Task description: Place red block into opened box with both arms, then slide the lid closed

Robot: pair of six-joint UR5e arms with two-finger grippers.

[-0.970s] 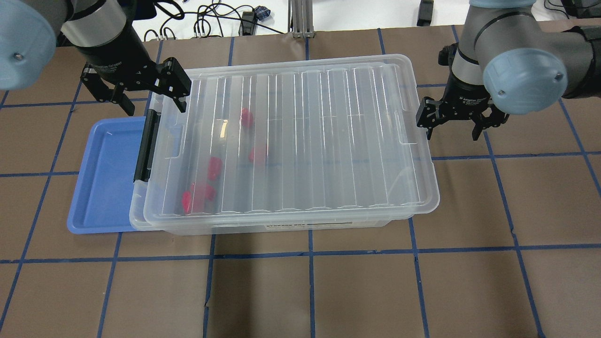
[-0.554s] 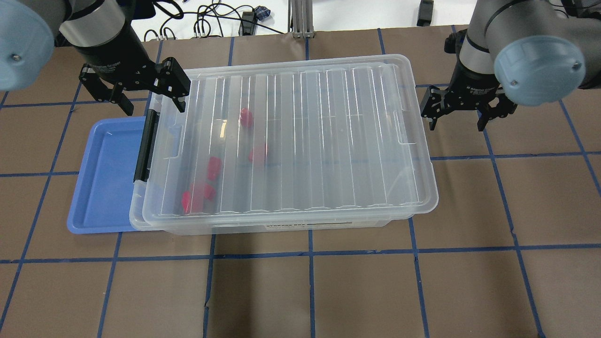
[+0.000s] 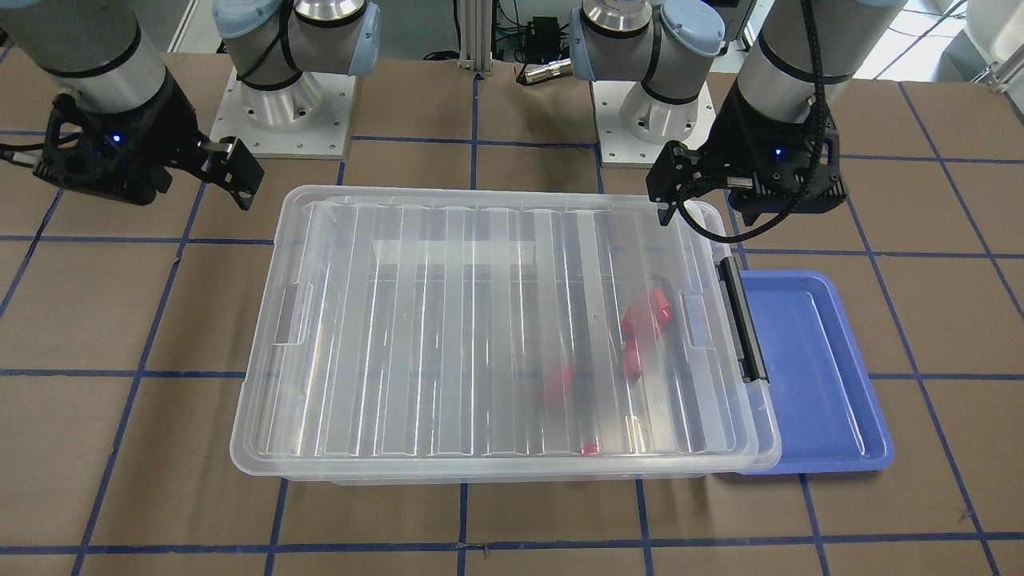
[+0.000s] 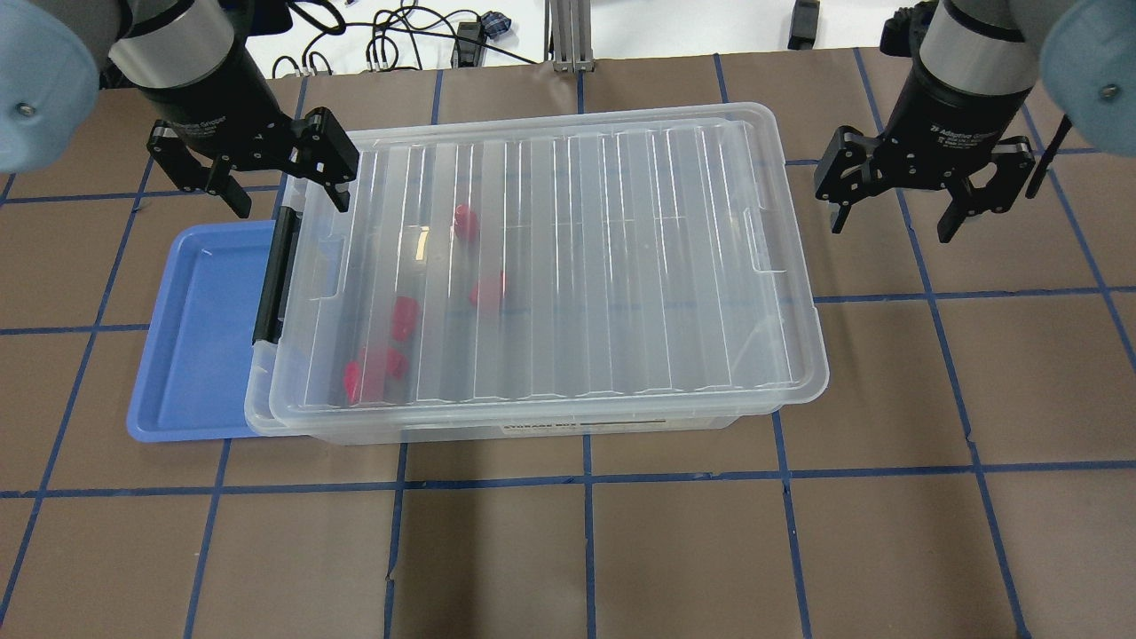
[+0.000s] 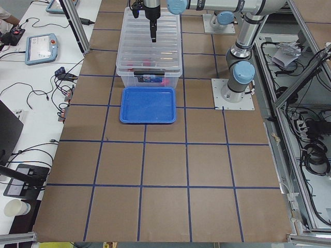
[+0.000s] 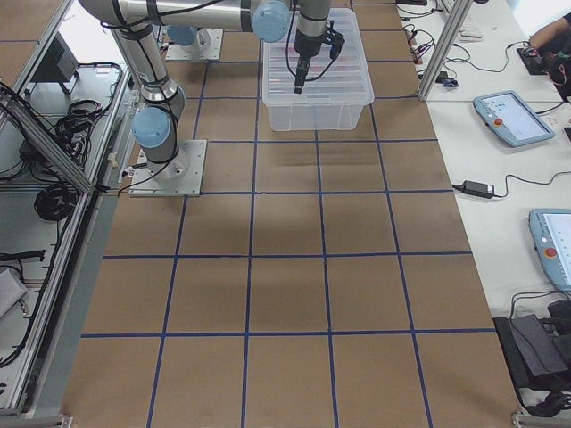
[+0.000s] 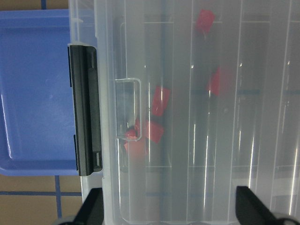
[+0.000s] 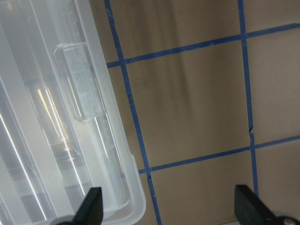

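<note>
Clear plastic filled the overhead view: the ribbed lid (image 4: pixel 568 266) lay on the box (image 4: pixel 577 428), a little askew, with the box's rim showing past it at the handle end. The left hand (image 4: pixel 282 182) hung raised over that end, released and empty, its fingers spread. Below it ran the black bar handle (image 4: pixel 271 275), and the blue tray (image 4: pixel 200 337) lay just outward of that on the brown surface (image 4: pixel 568 550). Several red blocks (image 4: pixel 488 290) sat inside the box under the lid, in the half nearer the left hand. The right hand (image 4: pixel 892 213), likewise released and holding nothing, hung by the opposite short end, apart from the lid.

The front-facing camera showed a blue light on each hand and the red blocks through the lid on the left hand's side.

In the left-side view the left hand pointed down over the lid; contact could not be judged there. In the right-side view the right hand hung at the box's near end.

The left wrist camera looked down on the handle, the lid's handle recess (image 7: pixel 127 108) and the blocks, with spread fingertips (image 7: pixel 93 208) and nothing between them.

Under the right hand lay mostly bare surface with blue tape lines (image 8: pixel 133 122). The lid's corner showed between its parted fingertips (image 8: pixel 91 208).
</note>
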